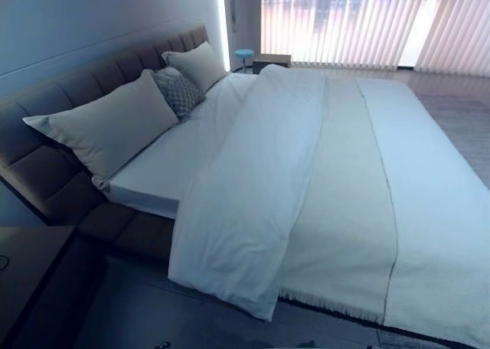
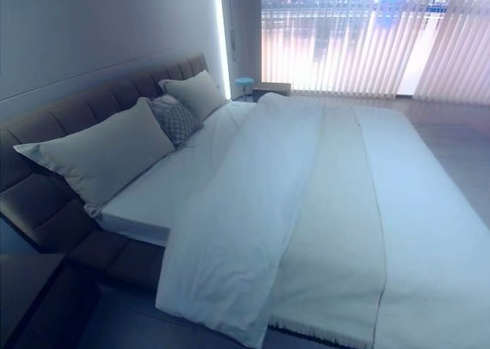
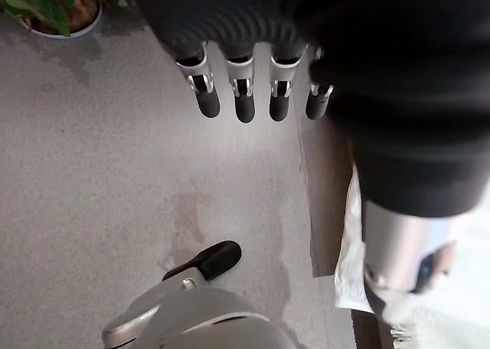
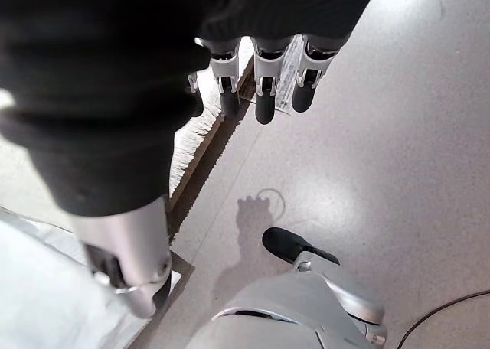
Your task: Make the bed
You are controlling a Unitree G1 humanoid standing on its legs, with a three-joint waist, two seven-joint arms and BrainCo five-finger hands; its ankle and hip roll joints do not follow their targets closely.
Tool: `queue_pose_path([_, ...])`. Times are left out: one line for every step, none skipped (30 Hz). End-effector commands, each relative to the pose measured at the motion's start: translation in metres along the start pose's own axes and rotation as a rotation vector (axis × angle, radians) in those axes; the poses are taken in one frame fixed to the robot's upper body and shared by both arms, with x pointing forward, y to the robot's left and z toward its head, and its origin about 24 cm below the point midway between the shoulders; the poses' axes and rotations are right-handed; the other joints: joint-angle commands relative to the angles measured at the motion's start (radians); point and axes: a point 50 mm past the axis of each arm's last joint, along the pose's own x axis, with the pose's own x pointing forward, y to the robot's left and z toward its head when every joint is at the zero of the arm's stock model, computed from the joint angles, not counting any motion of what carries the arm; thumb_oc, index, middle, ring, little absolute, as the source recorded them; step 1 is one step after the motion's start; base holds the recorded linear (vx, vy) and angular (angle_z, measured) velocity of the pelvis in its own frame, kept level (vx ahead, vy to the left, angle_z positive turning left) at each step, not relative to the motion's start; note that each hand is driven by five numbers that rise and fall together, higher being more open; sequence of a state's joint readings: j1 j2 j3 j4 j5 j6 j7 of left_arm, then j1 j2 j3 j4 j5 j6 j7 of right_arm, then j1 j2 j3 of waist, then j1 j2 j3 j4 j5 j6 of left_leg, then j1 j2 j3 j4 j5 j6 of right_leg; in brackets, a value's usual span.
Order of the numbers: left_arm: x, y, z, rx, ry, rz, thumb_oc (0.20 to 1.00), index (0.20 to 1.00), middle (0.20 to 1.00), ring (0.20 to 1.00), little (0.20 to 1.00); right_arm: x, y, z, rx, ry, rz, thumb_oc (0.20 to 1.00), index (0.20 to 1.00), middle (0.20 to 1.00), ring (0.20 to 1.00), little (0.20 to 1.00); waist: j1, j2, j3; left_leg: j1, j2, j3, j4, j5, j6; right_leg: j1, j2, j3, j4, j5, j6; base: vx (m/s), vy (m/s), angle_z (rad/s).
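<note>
Duvet [image 1: 253, 188] seen folded back, sheet [image 1: 164, 165] bared by pillows [image 1: 107, 127]. Left hand [image 3: 243, 89], right hand [image 4: 260, 81] slack-fingered, nothing held, duvet well away. Stage not settled.

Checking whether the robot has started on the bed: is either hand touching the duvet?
Apart. The left hand and right hand hang with straight fingers over bare floor in their wrist views; the duvet lies untouched.

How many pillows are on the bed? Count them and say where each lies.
3. A large pillow leans on the headboard nearest the camera, a small patterned pillow sits in the middle, and another large pillow lies at the far end. More could be hidden behind them.
</note>
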State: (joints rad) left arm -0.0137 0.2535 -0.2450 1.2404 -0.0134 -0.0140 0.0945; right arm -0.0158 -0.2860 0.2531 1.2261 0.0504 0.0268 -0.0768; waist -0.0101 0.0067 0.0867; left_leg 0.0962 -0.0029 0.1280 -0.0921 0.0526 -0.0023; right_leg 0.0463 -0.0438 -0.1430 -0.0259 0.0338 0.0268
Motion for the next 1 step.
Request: queue_pose_path([0.0032,0.0106,0.0151,-0.049,-0.021,0.039,1.000,1.000,1.000,1.000,1.000,0.0030,-0.0037,0.0275,-0.091,-0.061,-0.007,1.000,1.000,1.000,1.000,1.000,0.009,0.001,0.034,-0.012,-0.033,-0.002,0.005,-0.028,-0.020,-0.006,0.010,-0.008,0.046,-0.016,0.092,0.00,-0.014,-0.15])
